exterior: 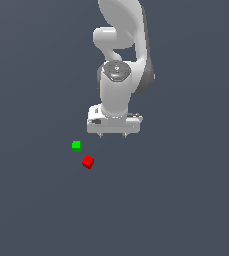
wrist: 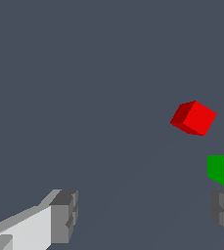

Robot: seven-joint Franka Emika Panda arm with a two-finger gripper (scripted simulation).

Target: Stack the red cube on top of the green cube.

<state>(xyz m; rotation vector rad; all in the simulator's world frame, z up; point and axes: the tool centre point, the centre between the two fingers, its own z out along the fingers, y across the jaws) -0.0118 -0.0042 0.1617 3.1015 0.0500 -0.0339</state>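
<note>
While the gripper hangs over bare floor in the exterior view, both cubes sit off toward that view's left and lower down: the green cube nearer the gripper, the red cube just beside it and a little further toward the viewer, the two close together but not touching. Nothing is held; the fingertips show as two short stubs set well apart under the white hand. The step in hand looks like the approach to the red cube, and doing it well means travelling sideways first, centring over red, and only then descending, so that the green cube close by is not clipped by a finger. The red cube sits turned at an angle, so the wrist should probably rotate to meet its flat faces.

Through the wrist view, the fingers stand wide open with empty floor between them. The red cube lies outside that gap, beyond one finger, and the green cube sits near that same finger's tip, partly cut off by the frame edge
</note>
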